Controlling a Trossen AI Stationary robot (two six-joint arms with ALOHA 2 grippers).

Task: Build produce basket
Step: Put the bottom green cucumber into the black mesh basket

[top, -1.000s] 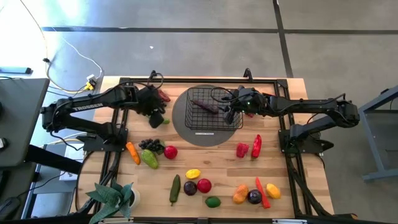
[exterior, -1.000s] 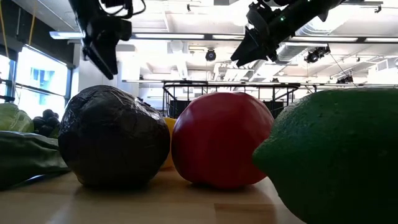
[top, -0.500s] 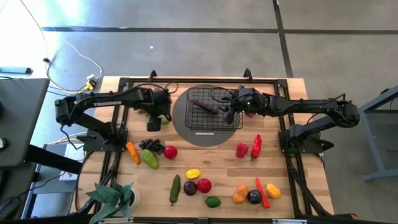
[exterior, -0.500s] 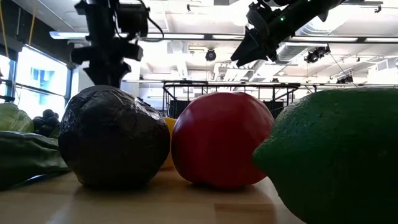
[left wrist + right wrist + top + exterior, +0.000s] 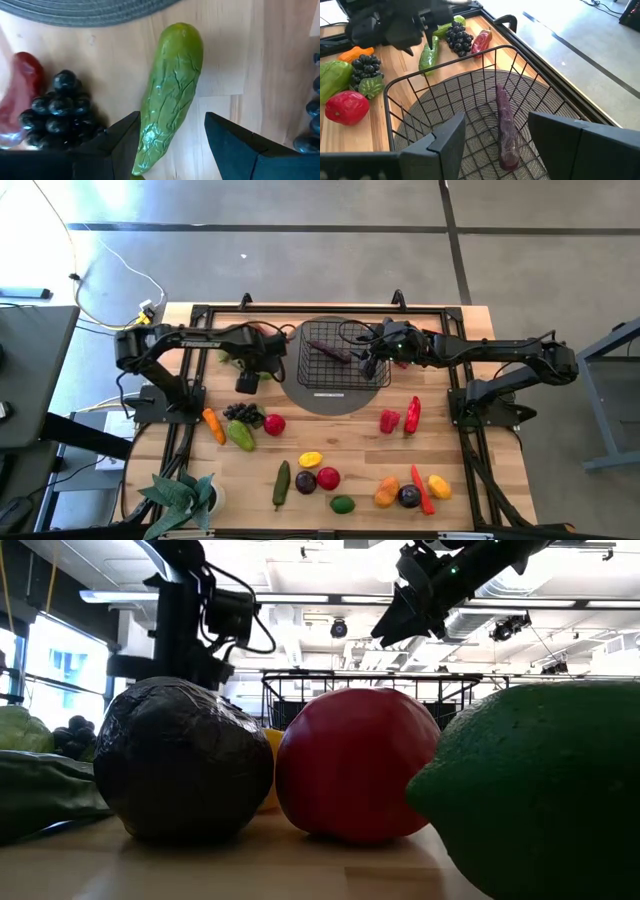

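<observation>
the basket (image 5: 335,356) sits on a round grey mat (image 5: 290,380) toward 12 o'clock on the table (image 5: 350,435), with one purple veg (image 5: 506,127) lying inside it. left gripper (image 5: 170,137) is low over a green cucumber (image 5: 170,100) at the mat's 9 o'clock, fingers spread wide either side of it, not pinching. black grapes (image 5: 60,107) lie just beside the cucumber. right gripper (image 5: 495,142) hangs at the basket's 3 o'clock rim, fingers wide, holding nothing. rest of the produce (image 5: 325,478) lies scattered toward 6 o'clock.
</observation>
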